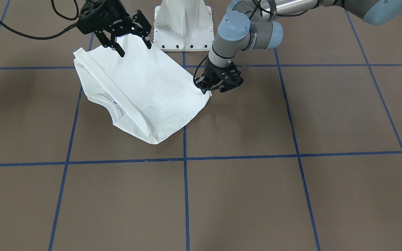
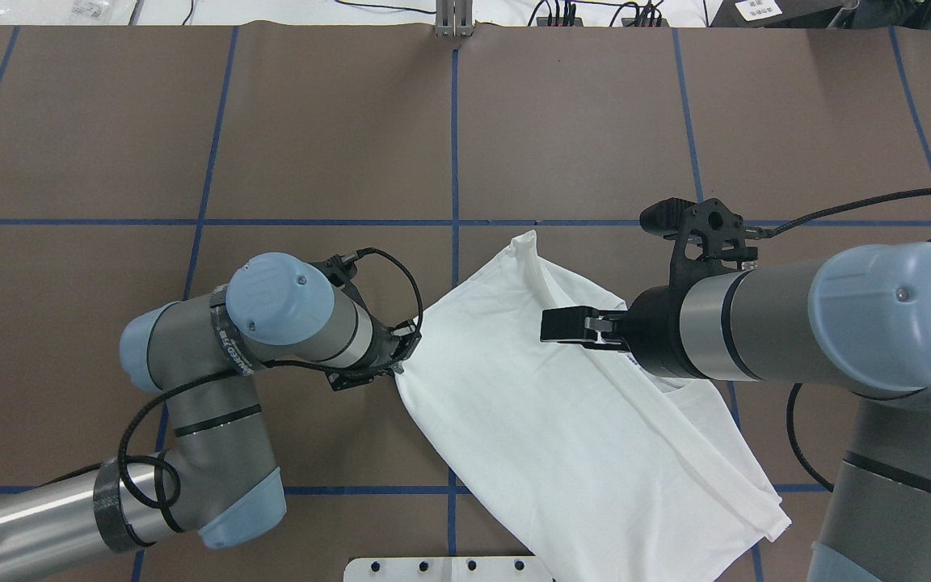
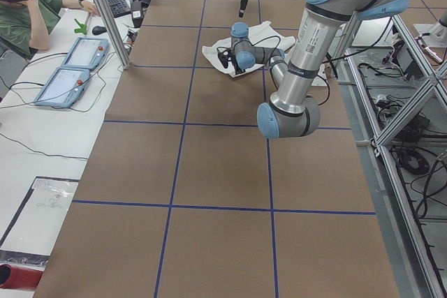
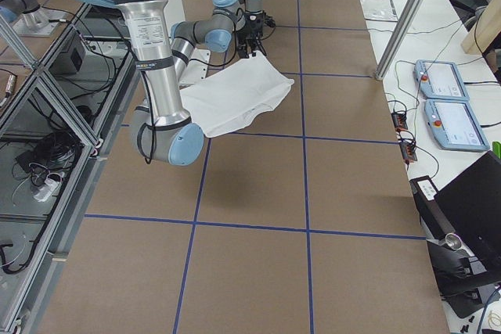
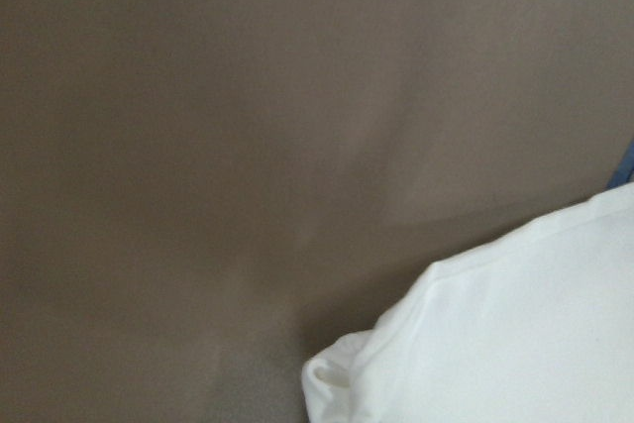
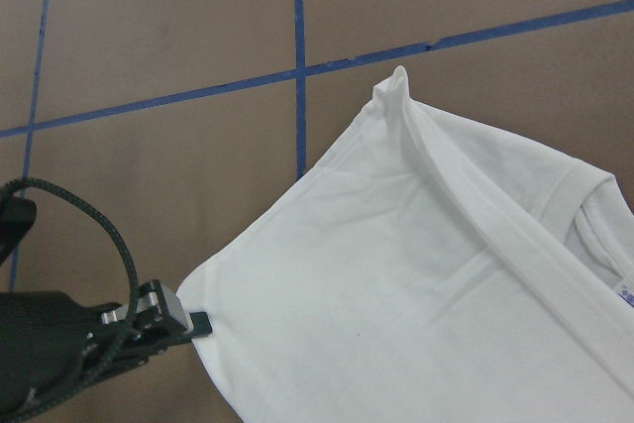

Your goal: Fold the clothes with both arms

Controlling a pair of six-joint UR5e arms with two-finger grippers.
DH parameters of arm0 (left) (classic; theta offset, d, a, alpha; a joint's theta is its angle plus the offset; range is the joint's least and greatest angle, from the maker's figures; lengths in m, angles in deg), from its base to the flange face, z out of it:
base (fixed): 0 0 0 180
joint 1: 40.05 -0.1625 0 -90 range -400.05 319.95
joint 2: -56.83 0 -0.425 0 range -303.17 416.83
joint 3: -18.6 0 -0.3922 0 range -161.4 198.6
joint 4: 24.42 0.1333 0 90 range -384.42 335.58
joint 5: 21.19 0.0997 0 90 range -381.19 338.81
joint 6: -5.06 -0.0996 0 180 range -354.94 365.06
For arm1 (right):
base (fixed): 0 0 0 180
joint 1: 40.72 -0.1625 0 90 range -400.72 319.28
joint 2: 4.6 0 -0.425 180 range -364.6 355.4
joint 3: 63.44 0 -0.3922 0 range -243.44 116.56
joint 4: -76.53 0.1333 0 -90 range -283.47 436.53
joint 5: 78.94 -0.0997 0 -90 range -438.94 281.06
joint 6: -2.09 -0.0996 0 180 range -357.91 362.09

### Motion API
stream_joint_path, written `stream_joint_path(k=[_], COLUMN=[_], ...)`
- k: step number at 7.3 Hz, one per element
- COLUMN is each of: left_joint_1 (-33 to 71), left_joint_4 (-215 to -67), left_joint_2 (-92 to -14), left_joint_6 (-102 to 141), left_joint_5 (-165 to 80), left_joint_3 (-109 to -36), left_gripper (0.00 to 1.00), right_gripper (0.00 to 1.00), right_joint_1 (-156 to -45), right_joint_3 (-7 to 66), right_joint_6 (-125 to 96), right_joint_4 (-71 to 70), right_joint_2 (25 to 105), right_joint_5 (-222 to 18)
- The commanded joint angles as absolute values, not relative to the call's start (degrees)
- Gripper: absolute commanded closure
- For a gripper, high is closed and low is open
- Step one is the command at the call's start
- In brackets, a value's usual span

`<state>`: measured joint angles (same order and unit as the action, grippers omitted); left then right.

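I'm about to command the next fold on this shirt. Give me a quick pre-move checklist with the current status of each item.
1. Right gripper open: ok, jaws spread wide.
2. Right gripper clear of the T-shirt: ok, it hangs above the cloth and holds nothing.
3. Left gripper placed at the corner: ok, down low right beside it.
4. Left gripper's hold on that corner: ok, its fingertips are pinching it.
5. T-shirt compact, nothing trailing outside its outline: ok.
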<state>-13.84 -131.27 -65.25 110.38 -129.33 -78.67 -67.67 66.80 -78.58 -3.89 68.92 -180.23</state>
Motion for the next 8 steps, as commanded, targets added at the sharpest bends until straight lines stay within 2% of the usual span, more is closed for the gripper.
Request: stream_joint_path(k=[1,3,6,8], left_joint_1=[-7.73,-1.93,4.06,4.43], left_joint_4=[-130.77,-132.17,-145.39,-153.23], left_joint_2=[-65.25,-66.21,-78.47,-83.77], left_joint_6=[103.99,98.08,94.01,91.98], left_joint_5=[-129.38,-129.47,-127.98,-121.15], left_joint_3=[-77.12,-71.77,-49.24,-41.46], left_gripper=[1.0,1.0,1.0,1.0], right_gripper=[0.0,0.0,0.0,0.0], right_joint_1=[-68.23,-68.23,-68.32,-68.23], right_joint_3=[66.72,66.55,65.41,65.23], right_joint_6=[-78.33,-78.5,-78.59,-78.68], right_joint_4=[-3.89,-3.89,-3.8,-3.8], right_joint_2=[68.88,68.71,67.39,67.39], right_joint_5=[-180.28,-180.19,-180.19,-180.02])
